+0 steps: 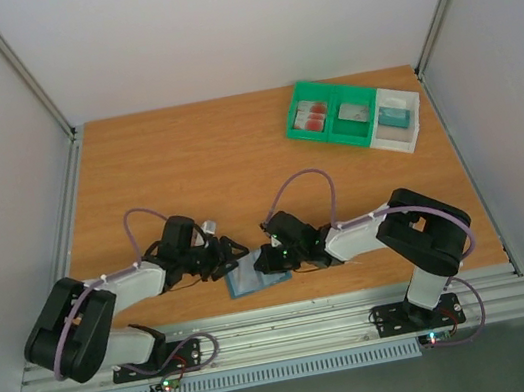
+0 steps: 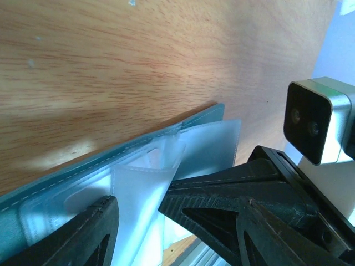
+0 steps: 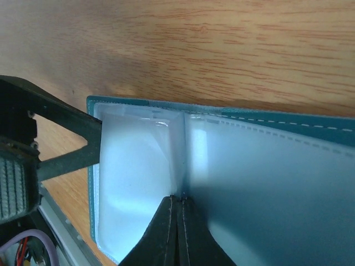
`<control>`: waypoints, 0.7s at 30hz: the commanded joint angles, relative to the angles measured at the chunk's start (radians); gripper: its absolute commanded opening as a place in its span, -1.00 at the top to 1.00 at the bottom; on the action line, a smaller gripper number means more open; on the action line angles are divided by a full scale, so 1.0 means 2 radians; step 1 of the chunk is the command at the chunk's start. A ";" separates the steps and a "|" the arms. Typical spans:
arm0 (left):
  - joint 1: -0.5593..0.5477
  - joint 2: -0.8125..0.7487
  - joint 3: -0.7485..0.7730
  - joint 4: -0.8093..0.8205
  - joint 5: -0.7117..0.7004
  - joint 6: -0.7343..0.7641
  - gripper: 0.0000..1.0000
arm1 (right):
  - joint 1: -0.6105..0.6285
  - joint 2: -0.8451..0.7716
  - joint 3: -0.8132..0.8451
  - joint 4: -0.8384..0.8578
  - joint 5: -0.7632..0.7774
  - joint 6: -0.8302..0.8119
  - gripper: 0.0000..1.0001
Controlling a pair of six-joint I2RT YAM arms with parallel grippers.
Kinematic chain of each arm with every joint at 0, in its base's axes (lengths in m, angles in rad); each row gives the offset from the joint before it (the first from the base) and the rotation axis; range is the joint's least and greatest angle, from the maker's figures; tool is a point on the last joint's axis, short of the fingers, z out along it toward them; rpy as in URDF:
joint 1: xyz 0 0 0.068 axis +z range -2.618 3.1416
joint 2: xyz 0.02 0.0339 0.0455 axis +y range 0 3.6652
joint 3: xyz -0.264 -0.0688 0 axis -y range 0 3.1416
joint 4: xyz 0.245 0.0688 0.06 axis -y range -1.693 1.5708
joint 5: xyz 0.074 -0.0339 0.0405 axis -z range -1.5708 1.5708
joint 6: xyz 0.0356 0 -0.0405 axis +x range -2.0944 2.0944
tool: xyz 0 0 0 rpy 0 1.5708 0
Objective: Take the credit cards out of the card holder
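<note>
The blue-grey card holder [image 1: 254, 276] lies open near the table's front edge, between both grippers. Its clear inner sleeves [image 3: 136, 177] show no card inside. My right gripper [image 3: 180, 200] is shut on the edge of one clear sleeve leaf, which stands upright. My left gripper [image 2: 138, 213] is open, its fingers [image 2: 222, 194] standing on either side of a raised clear sleeve [image 2: 141, 177] close beside my right gripper. Red and pale credit cards [image 1: 311, 114] lie in the left compartment of the green tray [image 1: 333, 136], far from both grippers.
A grey piece [image 1: 355, 112] fills the green tray's right compartment. Beside it a white tray [image 1: 410, 134] holds a teal piece [image 1: 393, 115]. The aluminium rail [image 1: 295, 327] runs just in front of the holder at the table's near edge. The right arm's camera [image 2: 316, 119] is close to my left fingers.
</note>
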 commanded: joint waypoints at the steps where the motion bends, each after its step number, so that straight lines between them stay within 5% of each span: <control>1: -0.009 0.026 -0.014 0.084 0.026 -0.034 -0.19 | 0.005 0.011 -0.027 -0.004 0.012 0.015 0.97; 21: -0.059 0.065 -0.006 0.174 0.026 -0.098 -0.09 | 0.004 -0.058 -0.112 0.141 0.023 0.040 0.65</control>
